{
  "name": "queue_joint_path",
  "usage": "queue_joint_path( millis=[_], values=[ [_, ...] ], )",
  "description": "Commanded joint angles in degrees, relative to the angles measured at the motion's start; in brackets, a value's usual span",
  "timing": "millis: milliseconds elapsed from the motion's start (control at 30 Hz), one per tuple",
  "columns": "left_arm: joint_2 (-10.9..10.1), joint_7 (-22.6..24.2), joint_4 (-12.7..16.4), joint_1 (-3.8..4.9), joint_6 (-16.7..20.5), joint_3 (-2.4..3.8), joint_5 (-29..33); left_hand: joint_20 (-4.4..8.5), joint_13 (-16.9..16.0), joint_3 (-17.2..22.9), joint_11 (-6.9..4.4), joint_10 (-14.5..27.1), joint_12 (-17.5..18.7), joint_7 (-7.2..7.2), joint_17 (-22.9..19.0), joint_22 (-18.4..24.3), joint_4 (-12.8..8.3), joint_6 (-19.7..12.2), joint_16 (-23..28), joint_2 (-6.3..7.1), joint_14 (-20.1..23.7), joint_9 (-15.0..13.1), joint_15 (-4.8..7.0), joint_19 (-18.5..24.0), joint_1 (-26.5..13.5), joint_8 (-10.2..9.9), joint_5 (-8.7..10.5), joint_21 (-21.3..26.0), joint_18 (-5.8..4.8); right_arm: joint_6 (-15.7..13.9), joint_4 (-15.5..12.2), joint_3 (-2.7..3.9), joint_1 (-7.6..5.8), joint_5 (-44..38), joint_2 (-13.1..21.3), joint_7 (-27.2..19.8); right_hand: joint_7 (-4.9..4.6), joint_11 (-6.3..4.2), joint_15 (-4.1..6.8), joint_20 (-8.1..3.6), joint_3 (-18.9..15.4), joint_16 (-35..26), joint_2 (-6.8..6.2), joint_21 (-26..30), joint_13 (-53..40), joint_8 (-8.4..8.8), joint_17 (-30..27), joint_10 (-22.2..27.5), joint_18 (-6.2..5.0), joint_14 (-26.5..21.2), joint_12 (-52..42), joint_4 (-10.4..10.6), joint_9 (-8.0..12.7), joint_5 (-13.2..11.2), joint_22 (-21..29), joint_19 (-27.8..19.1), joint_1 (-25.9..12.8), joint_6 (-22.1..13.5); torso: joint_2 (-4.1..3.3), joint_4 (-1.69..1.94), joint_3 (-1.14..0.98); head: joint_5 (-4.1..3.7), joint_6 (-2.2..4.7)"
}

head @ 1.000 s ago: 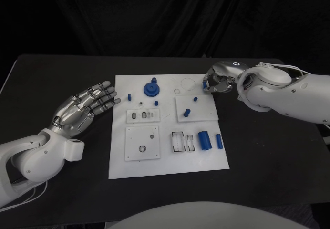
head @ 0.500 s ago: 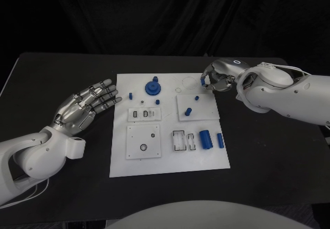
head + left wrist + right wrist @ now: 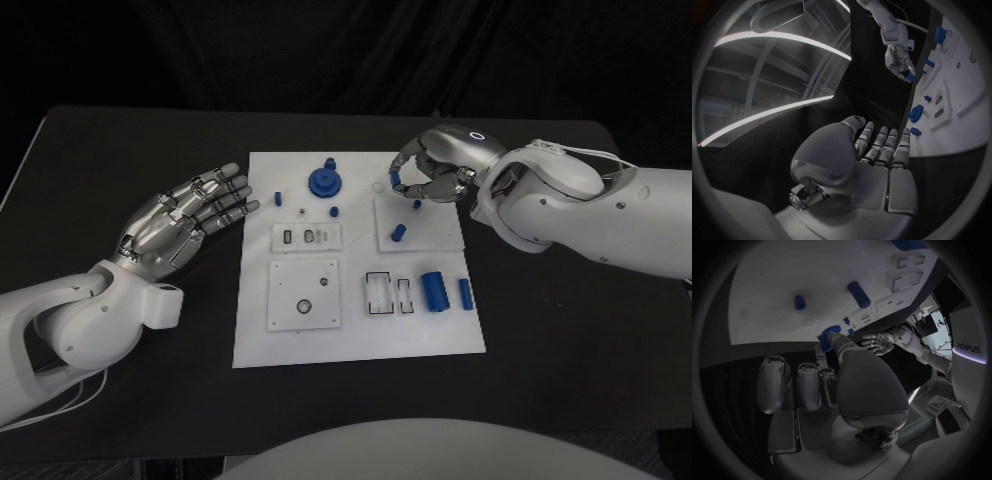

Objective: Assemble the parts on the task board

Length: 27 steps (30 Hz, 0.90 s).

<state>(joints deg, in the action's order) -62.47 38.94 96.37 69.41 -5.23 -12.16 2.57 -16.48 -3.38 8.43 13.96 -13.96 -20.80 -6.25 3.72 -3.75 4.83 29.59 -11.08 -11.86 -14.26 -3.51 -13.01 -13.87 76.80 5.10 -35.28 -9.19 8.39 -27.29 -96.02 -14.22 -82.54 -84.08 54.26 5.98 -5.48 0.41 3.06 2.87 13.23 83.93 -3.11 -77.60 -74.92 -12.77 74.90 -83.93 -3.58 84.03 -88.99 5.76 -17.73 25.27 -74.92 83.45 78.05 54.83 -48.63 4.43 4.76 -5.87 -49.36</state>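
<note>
The white task board (image 3: pixel 433 340) lies in the middle of the black table. My right hand (image 3: pixel 433 170) hovers over the board's far right part, its fingers curled. In the right wrist view it pinches a small blue part (image 3: pixel 825 337) between thumb and a finger. Just beneath it, a small raised plate carries a short blue peg (image 3: pixel 417 204) and a taller blue peg (image 3: pixel 397 233). A blue gear (image 3: pixel 323 182) stands at the far middle. My left hand (image 3: pixel 188 215) is open with fingers spread, just off the board's left edge, holding nothing.
Two blue cylinders (image 3: pixel 431 291) (image 3: pixel 463 292) lie on the board's right side beside a slotted frame (image 3: pixel 384 295). A square plate with a round hole (image 3: pixel 303 297) sits on the near left. Bare black table surrounds the board.
My right hand has moved left from the board's far right edge to over the board, still carrying the small blue part. The left hand has hardly moved.
</note>
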Motion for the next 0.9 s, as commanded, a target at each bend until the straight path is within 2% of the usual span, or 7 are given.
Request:
queue_joint_path(
  millis=[33,233,467,700,800,900],
  values=[
    [0.01,9.93,0.28,0.0,-0.53,0.03,0.09,-0.19,-0.09,0.3,0.4,-0.05,-0.26,-0.34,-0.05,0.01,0.03,-0.07,-0.34,-0.07,0.05,0.03,-0.33,-0.37,-0.47,-0.05,0.27,-0.15,-1.0,-1.53,-2.01,0.02,0.16,1.07,-0.7,-2.17,0.23,0.11,0.23,0.03,0.22,0.27,0.56,-0.22,-14.08,-0.33,11.22,-5.07,0.22,4.67,-0.28,-0.13,-0.3,0.14,-6.56,0.33,0.29,0.72,0.0,0.03,-0.01,0.23,-0.12],
    [0.14,9.8,0.54,0.0,-0.35,0.03,0.47,-0.18,-0.11,0.4,0.39,-0.14,-0.38,-0.34,-0.04,0.0,0.0,0.1,-0.4,-0.05,0.0,0.0,-0.34,-0.41,-0.51,-0.01,0.28,-0.18,-1.01,2.54,-3.65,0.0,0.61,1.18,-2.67,-1.14,0.3,0.3,0.07,0.16,0.18,0.22,0.6,-0.17,-14.0,-1.32,11.19,-4.99,0.21,4.67,-0.23,-0.15,-1.16,-1.13,-6.62,0.33,-0.21,1.31,-0.01,0.02,0.0,0.39,-0.34],
    [0.37,9.74,0.57,0.0,-0.26,0.03,0.6,-0.18,-0.11,0.4,0.39,-0.14,-0.38,-0.34,-0.04,0.0,0.0,0.1,-0.4,-0.05,0.0,0.0,-0.34,-0.41,-0.51,-0.01,0.28,-0.18,-1.01,4.57,-3.4,0.01,1.52,0.87,-4.98,-0.34,0.15,0.4,0.01,0.21,0.19,0.22,0.44,-0.08,-13.89,-1.21,11.19,-4.88,0.18,4.67,-0.15,-0.27,-1.29,-1.38,-6.6,0.29,-0.29,0.65,0.04,-0.06,0.06,0.78,-0.58],
    [0.73,9.75,0.28,0.0,-0.44,0.03,0.68,-0.17,-0.11,0.56,0.39,-0.16,-0.4,-0.35,-0.05,-0.01,-0.04,0.12,-0.43,0.0,0.01,-0.01,-0.34,-0.45,-0.59,0.02,0.28,-0.21,-1.04,5.33,-1.89,0.02,2.78,0.51,-7.19,-0.29,0.14,0.42,-0.02,0.23,0.25,0.32,0.47,-0.13,-13.99,-1.23,11.26,-4.97,0.2,4.69,-0.22,-0.33,-1.35,-1.32,-6.65,0.32,-0.25,0.58,0.14,0.05,0.15,0.57,-0.64],
    [0.79,9.75,0.22,0.0,-0.53,0.03,0.69,-0.17,-0.11,0.56,0.39,-0.16,-0.4,-0.35,-0.05,-0.01,-0.04,0.12,-0.43,0.0,0.01,-0.01,-0.34,-0.45,-0.59,0.02,0.28,-0.21,-1.04,4.86,-1.04,0.03,3.45,0.09,-8.23,-0.6,0.13,0.43,-0.02,0.23,0.29,0.43,0.48,-0.19,-14.03,-1.24,11.33,-5.01,0.22,4.72,-0.25,-0.38,-1.37,-1.25,-6.7,0.36,-0.21,0.55,0.08,0.09,0.11,0.56,-0.64],
    [0.82,9.76,0.15,0.0,-0.61,0.04,0.69,-0.17,-0.11,0.6,0.39,-0.15,-0.4,-0.35,-0.06,0.0,-0.04,0.12,-0.42,0.0,0.04,-0.01,-0.34,-0.44,-0.61,0.02,0.27,-0.2,-1.04,4.09,-0.44,0.04,4.03,-0.63,-9.11,-0.96,0.12,0.44,-0.04,0.25,0.35,0.6,0.49,-0.27,-14.08,-1.27,11.44,-5.07,0.24,4.76,-0.29,-0.45,-1.42,-1.13,-6.76,0.4,-0.17,0.5,0.1,0.03,0.19,0.79,-0.64]
  ],
)
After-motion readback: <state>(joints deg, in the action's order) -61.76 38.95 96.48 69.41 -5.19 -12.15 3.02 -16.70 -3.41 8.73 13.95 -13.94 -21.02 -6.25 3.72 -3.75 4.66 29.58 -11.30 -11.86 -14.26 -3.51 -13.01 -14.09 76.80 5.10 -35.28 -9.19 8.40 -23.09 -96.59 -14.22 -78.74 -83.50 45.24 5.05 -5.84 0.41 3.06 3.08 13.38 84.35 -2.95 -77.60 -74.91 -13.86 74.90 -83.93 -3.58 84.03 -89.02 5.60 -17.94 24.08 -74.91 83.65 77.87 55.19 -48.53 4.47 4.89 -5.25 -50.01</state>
